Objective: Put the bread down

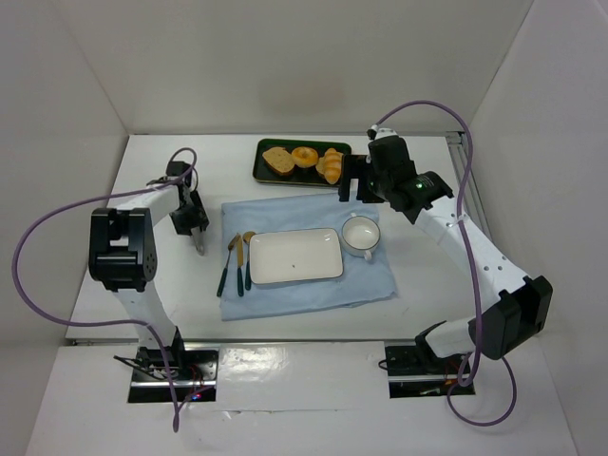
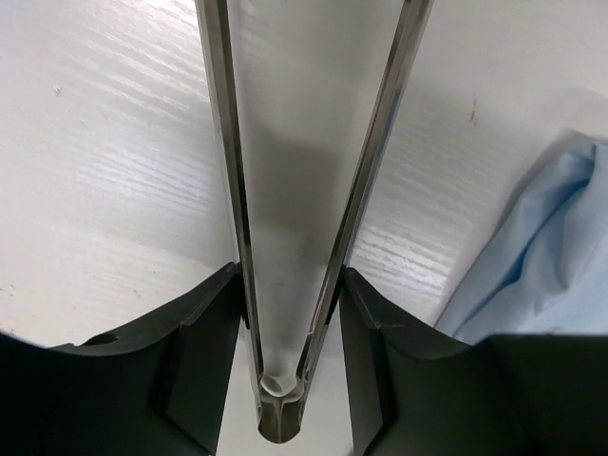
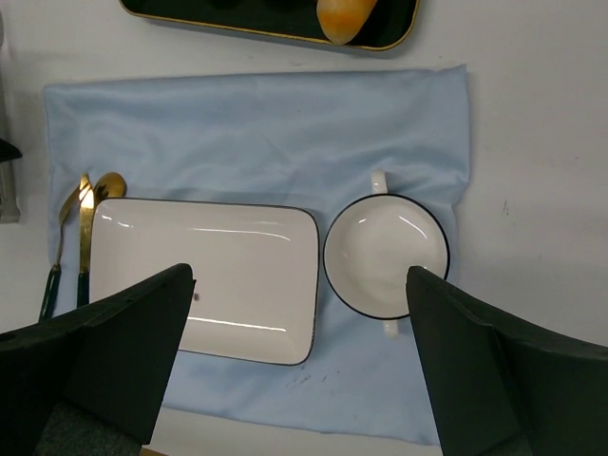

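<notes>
At the tray's right end: the bread (image 1: 331, 166) lies on the dark tray (image 1: 263, 171) at the far side of the table, beside a ring bun (image 1: 304, 156) and a toast slice (image 1: 278, 161).
Bread axis: its long axis runs roughly far-to-near, slightly tilted. From my right wrist only one rounded end shows.
Left gripper: my left gripper (image 2: 287, 332) is clamped on the hinge end of the tongs (image 2: 231, 190). Both black fingers press the steel arms, whose tips run out of view, from outside.
Right gripper: my right gripper (image 3: 299, 285) is spread wide and holds nothing.
Bearing: from the tongs the bread lies to the far right, well apart, past the far left corner of the cloth (image 1: 285, 214). The tong tips point toward the far edge.
Nearer arm: the right one, just beside the tray's right end. The tool is in my left, so I judge the left arm must swing round and reach.
Approach: I judge the tongs should straddle the roll across its short width.
Materials: the bread is plump, golden, faintly ridged and probably soft. The tongs are polished, thin and springy. The plate (image 1: 294, 256) is white, glazed, rectangular and bare. The cup (image 1: 361, 235) is round and dark-rimmed. The cloth is pale blue and creased.
</notes>
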Controlling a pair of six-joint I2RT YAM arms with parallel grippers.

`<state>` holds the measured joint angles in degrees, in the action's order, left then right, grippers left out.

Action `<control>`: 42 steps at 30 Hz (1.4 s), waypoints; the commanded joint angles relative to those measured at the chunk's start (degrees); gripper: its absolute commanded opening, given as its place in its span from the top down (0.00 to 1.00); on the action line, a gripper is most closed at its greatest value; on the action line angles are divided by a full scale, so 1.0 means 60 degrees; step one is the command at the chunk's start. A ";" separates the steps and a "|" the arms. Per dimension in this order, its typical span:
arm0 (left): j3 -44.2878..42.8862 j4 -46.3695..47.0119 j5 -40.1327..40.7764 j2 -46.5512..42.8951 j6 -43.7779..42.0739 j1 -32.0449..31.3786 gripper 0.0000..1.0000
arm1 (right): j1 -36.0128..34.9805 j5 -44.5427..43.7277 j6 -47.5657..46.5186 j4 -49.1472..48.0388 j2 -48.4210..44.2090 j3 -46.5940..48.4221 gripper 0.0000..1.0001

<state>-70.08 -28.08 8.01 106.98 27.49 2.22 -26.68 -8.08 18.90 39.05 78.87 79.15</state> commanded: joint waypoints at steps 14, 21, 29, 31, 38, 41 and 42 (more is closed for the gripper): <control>-0.2993 -0.1443 -0.1071 -0.3108 0.0019 -0.1657 0.41 | 0.0066 0.0570 0.0132 -0.0561 -0.0049 -0.0067 0.00; -0.4036 -0.1532 -0.1949 -0.2392 -0.0478 -0.3020 0.41 | 0.0066 0.0658 0.0132 -0.0678 -0.0239 -0.0433 0.00; -0.4973 -0.1239 -0.1938 -0.1221 -0.1122 -0.4497 0.41 | 0.0241 0.0248 0.0132 -0.0678 -0.0868 -0.0975 0.00; -0.5617 -0.1458 -0.1848 -0.0912 -0.1124 -0.4864 0.41 | 0.0242 0.0160 0.0132 -0.0678 -0.1103 -0.1078 0.00; -0.7302 -0.1781 -0.1643 0.0274 -0.1226 -0.5568 0.41 | 0.0550 -0.0674 0.0425 -0.0590 -0.1485 -0.1283 0.00; -0.7670 -0.1898 -0.1555 0.0772 -0.1138 -0.5804 0.41 | 0.0755 -0.0866 0.0425 -0.0458 -0.1485 -0.1283 0.00; -0.7800 -0.1898 -0.1453 0.0875 -0.1051 -0.5891 0.41 | 0.0871 -0.0866 0.0425 -0.0458 -0.1485 -0.1283 0.00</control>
<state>-114.30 -39.09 -2.17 109.86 21.26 -32.27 -22.74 -10.55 20.99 37.04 71.24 71.55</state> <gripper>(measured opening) 0.597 0.999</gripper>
